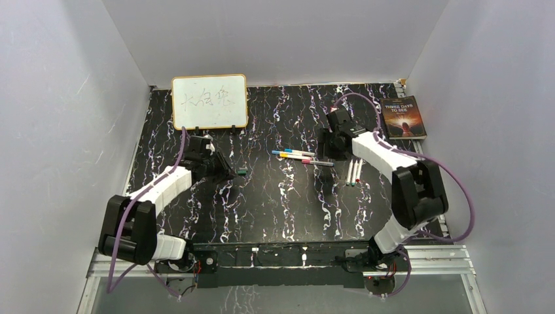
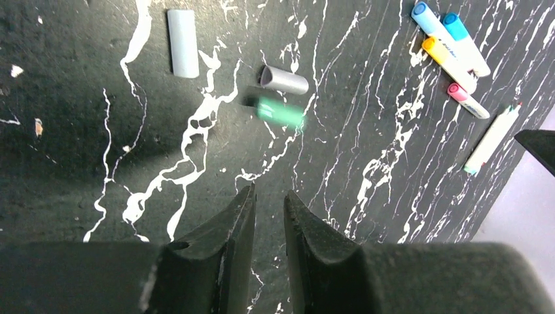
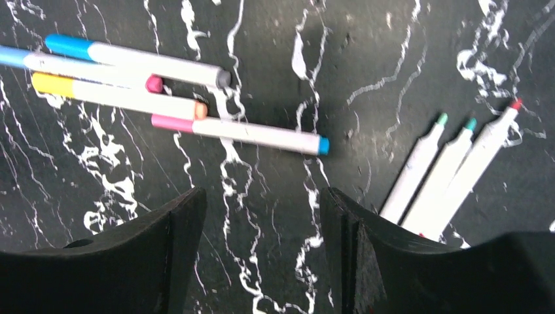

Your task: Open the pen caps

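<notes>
L gripper [image 2: 268,193] is seen w/ fingers only narrowly apart and nothing btwn them. The green cap [image 2: 281,111] lies loose on the table [image 1: 275,216] just beyond the tips, blurred in the L wrist view, near two short grey tubes [image 2: 285,80], prob caps too. That cap is judged dealt with, so the L arm can be used for the next pull. Further R, four capped pens [image 3: 124,98] lie bunched mid-table, touching or nearly so, coloured caps toward the L arm's side. The pink-capped pen [image 3: 242,133] sits at the near edge of the bunch and is prob the easiest to take. R gripper [image 3: 262,196] hangs just short of it, jaws wide apart and empty. For a clean grasp the white barrel shd be taken mid-length, well away from the cap, w/ jaws square across it so the neighbours aren't nudged. The pen shd then be lifted clear and held level, cap end offered to the L side. L fingers must be opened wider before being closed on the cap alone, and the pull made straight along the pen's axis, as a sideways tug cd slip or twist the pen in the R grip. Three uncapped pens [image 3: 445,167] lie side by side at far R, close to the R jaw, and are best left undisturbed
</notes>
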